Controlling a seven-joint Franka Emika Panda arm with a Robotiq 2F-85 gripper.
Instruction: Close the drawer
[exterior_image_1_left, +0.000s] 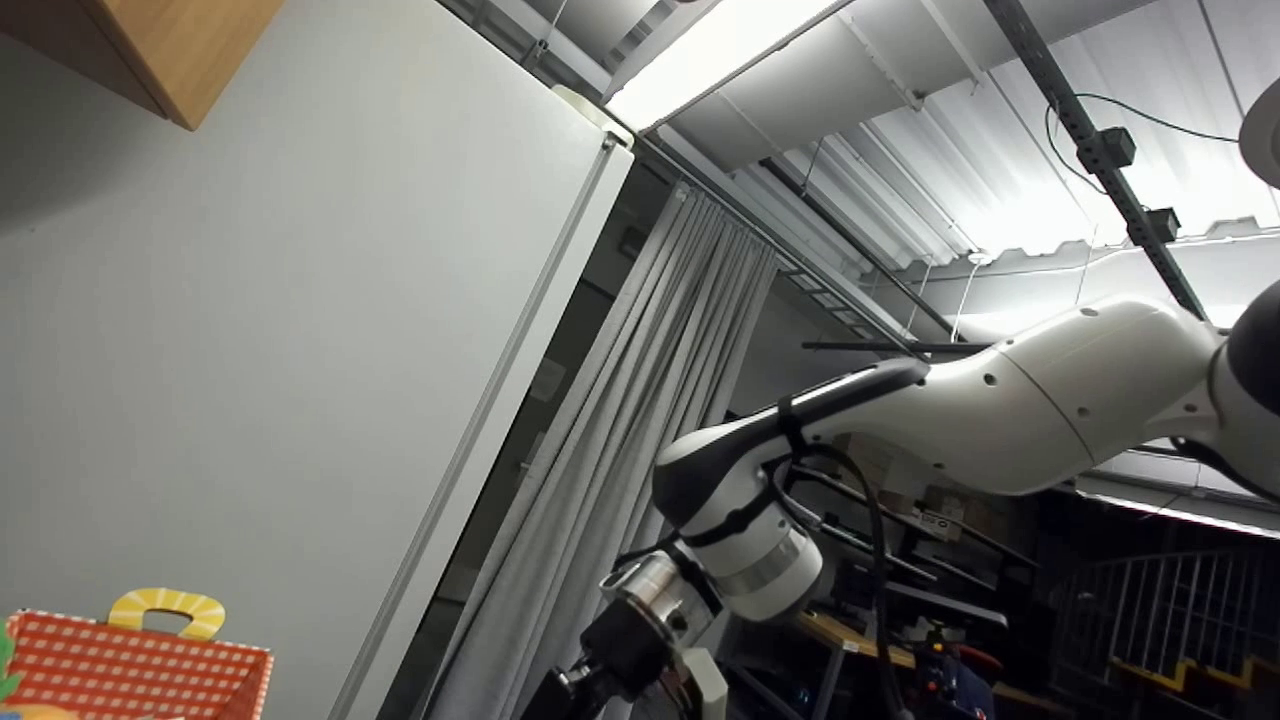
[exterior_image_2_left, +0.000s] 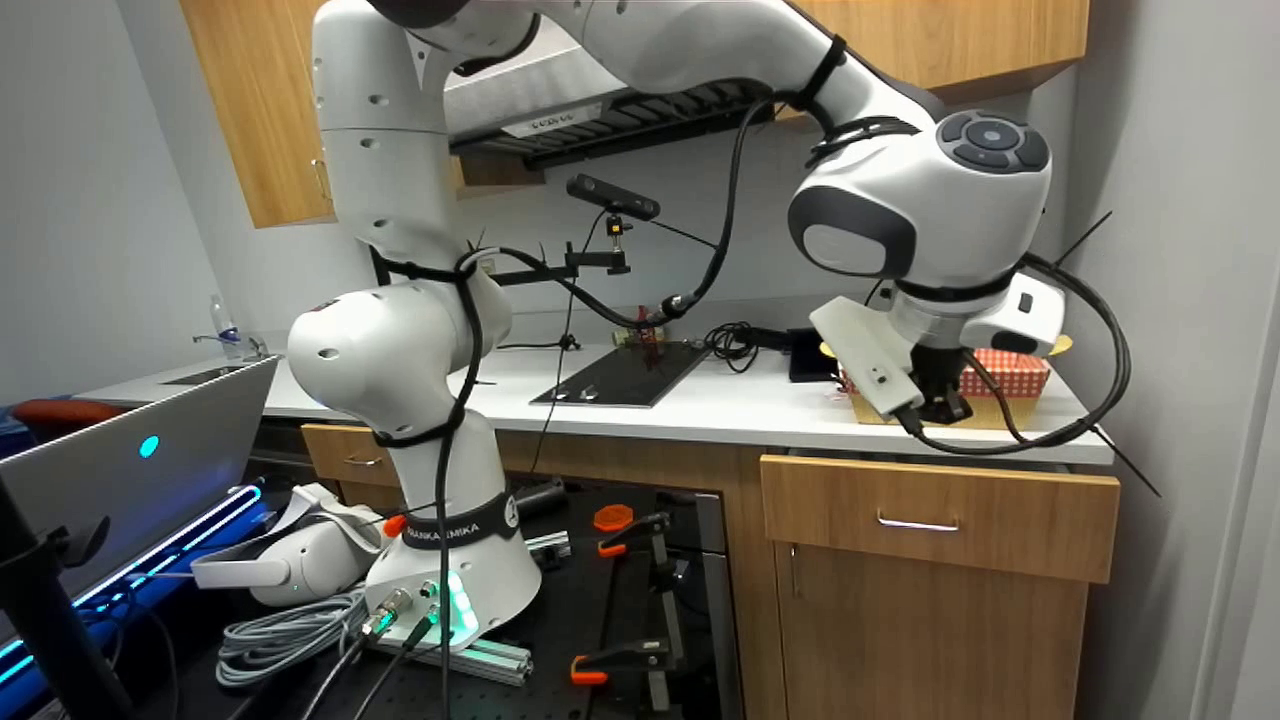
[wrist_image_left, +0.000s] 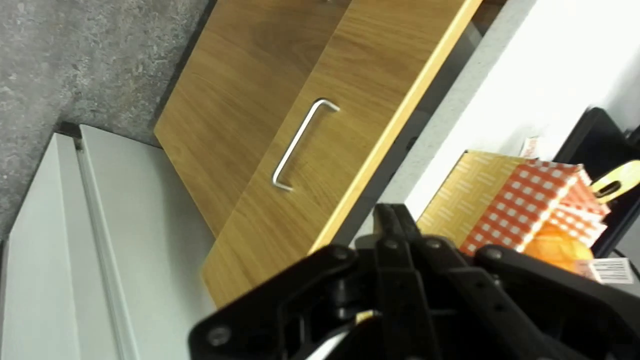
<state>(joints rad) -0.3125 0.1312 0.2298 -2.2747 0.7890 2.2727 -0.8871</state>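
The wooden drawer stands partly open under the white worktop, with a silver handle on its front. In the wrist view the drawer and its handle show on the left and middle. A dark gap lies between the drawer front's top edge and the worktop edge. My gripper is shut with nothing visible between its fingertips. In an exterior view the gripper hangs above the drawer, in front of the basket box, apart from the handle. The drawer is out of view in an exterior view where the gripper is partly cut off.
A red-checked basket box stands on the worktop behind the gripper; it also shows in the wrist view. A grey wall panel stands beside the cabinet. A black hob and cables lie further along the worktop.
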